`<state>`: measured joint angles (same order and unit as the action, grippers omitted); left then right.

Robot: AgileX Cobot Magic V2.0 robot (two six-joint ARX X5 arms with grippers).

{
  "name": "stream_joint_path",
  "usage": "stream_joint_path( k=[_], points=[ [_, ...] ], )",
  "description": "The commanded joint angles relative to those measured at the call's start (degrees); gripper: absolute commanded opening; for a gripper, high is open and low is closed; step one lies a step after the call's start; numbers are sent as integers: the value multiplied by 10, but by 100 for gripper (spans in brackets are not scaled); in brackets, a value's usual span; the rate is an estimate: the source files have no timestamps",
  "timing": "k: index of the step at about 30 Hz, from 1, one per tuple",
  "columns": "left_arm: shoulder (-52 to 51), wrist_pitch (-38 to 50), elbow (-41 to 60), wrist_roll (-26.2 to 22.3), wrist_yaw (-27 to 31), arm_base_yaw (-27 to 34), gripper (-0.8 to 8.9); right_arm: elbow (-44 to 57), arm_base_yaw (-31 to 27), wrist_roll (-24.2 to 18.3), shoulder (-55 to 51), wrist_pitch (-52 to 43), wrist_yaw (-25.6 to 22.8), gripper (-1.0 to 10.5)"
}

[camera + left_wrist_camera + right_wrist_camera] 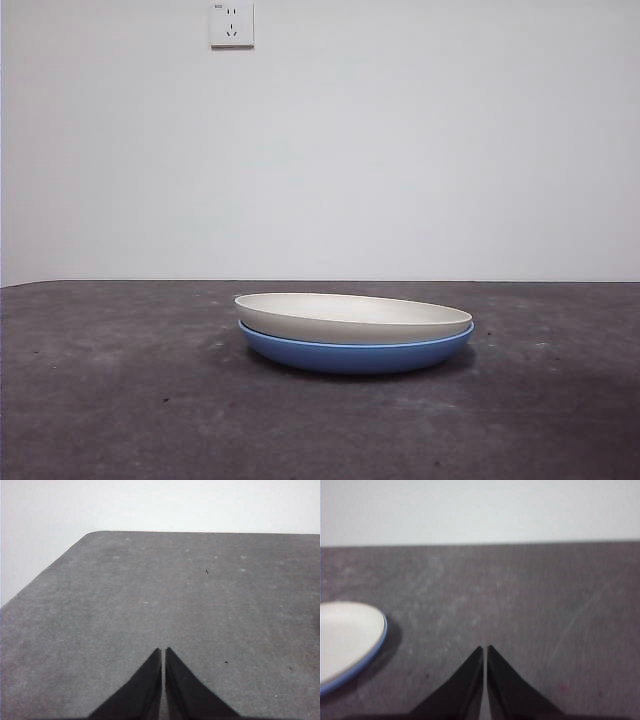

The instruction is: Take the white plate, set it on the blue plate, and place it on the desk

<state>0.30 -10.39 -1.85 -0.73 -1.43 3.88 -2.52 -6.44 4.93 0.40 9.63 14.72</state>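
Note:
The white plate (352,317) lies nested on top of the blue plate (356,355), and the stack rests on the desk (120,400) near the middle of the front view. In the right wrist view the white plate (345,637) shows with the blue plate's rim (367,661) peeking out below it. My right gripper (485,649) is shut with nothing in it, a short way off to the side of the stack. Over bare desk (150,595), my left gripper (163,651) is shut, with no plate in its view. Neither arm shows in the front view.
A white wall with a power socket (231,24) stands behind the desk. The desk's rounded far corner (92,534) and side edge show in the left wrist view.

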Motion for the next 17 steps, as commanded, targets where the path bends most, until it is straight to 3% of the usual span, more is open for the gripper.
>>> stream_joint_path(
  k=[1,17],
  points=[
    [-1,-3,12,0,0,1,13,13,0,20,-2,-5,-2,8],
    [-1,-3,12,0,0,1,13,18,11,23,-2,-6,2,8]
  ],
)
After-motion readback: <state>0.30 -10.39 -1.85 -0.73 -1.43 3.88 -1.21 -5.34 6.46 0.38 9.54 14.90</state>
